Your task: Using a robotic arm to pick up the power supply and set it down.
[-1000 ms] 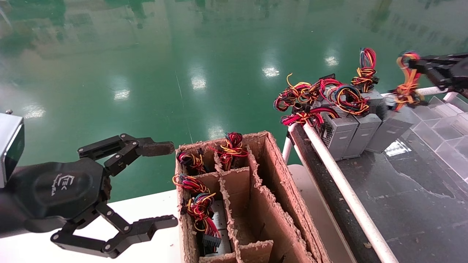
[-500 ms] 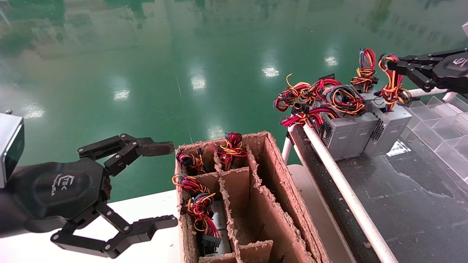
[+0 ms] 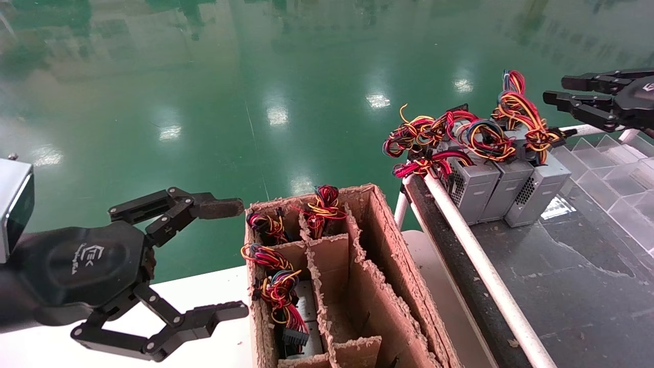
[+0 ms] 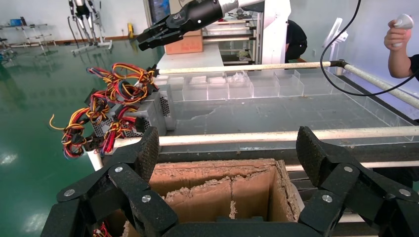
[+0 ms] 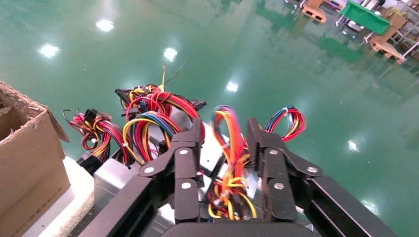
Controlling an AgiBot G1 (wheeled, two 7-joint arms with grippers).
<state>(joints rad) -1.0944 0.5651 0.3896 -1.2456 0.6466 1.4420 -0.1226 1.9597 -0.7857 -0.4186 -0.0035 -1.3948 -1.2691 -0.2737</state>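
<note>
Released since half a second ago, the power supply [image 3: 539,189] now stands on the dark conveyor surface [image 3: 577,276], third in a row, its perforated vent side against the second grey box [image 3: 506,188], which touches the first [image 3: 472,186]. Its wire bundle [image 3: 526,120] has dropped from the fingers and droops over the top of the box, where before it was drawn up taut.

The right gripper [image 3: 554,88] has let go and backed off to the right; its fingers stand a little apart with nothing between them, above and just beside the bundle. In the right wrist view that gripper [image 5: 225,128] hangs over the wires [image 5: 230,163], which show blurred in the gap between the two black fingers [image 5: 190,148] without being pinched. In the left wrist view the same gripper [image 4: 148,39] shows farther off, above the row of boxes.

The left gripper [image 3: 237,258] is parked low at the left, over the white table [image 3: 214,286], jaws wide apart, beside the cardboard box [image 3: 403,286]. One of its fingertips [image 3: 219,208] is brown-dusted. Several cells of the cardboard box hold more wire bundles [image 3: 278,291], and a white rail [image 3: 475,255] runs between it and the conveyor.
</note>
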